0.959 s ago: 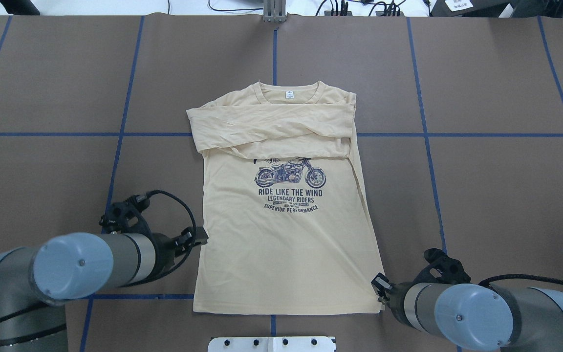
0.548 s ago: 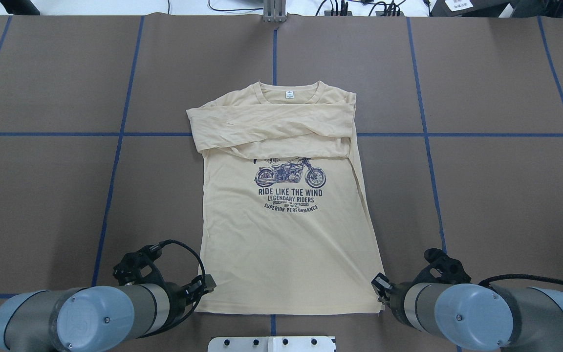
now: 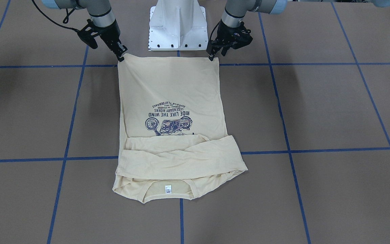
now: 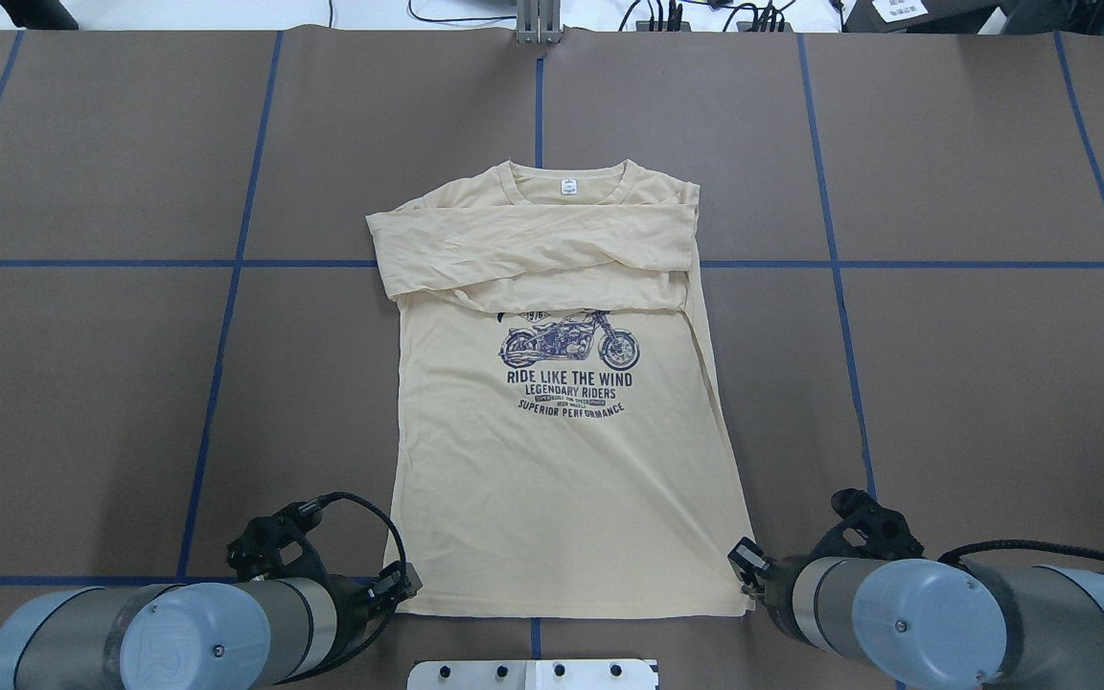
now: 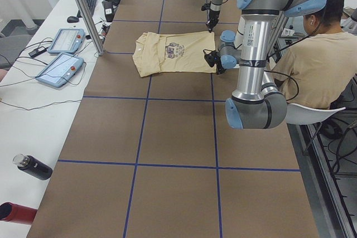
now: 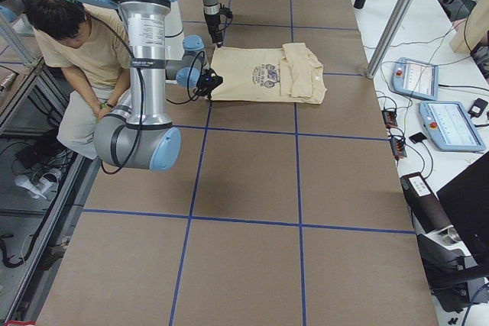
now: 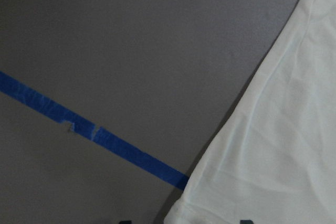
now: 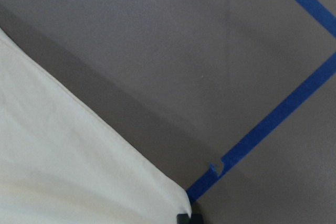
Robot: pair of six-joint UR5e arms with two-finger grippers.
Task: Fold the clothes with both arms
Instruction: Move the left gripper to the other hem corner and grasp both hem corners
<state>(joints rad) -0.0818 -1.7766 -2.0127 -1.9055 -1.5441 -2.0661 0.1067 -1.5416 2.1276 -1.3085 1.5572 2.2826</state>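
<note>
Across the tabletop (image 3: 317, 108), front-facing view: finding the T-shirt (image 3: 171, 91) lying flat and print-up, with both sleeves (image 3: 181, 159) folded across the chest and the hem (image 3: 169, 58) toward the robot. Noting the right arm (image 3: 102, 18) and the left arm (image 3: 232, 22) each reaching down to one hem corner.

From overhead: confirming the same layout, with the collar (image 4: 566, 174) at the far end and a wrist at each hem corner. Not resolving the spacing of the jaws from here.

From either table end: seeing the garment flat between both arms. Not judging the jaws from there.

Through the left wrist camera: seeing the left jaws spread, one dark tip to each side of the hem corner, and finding no pinch on the cloth yet.

Through the right wrist camera: seeing the right jaws pressed together at the very tip of the other hem corner, apparently pinching it.

On handling: judging the fabric light, thin, limp and not fragile. Expecting sag between the holds, and slip from a shallow pinch. Recommending a hold at both hem corners, catching both layers and lifting evenly.
</note>
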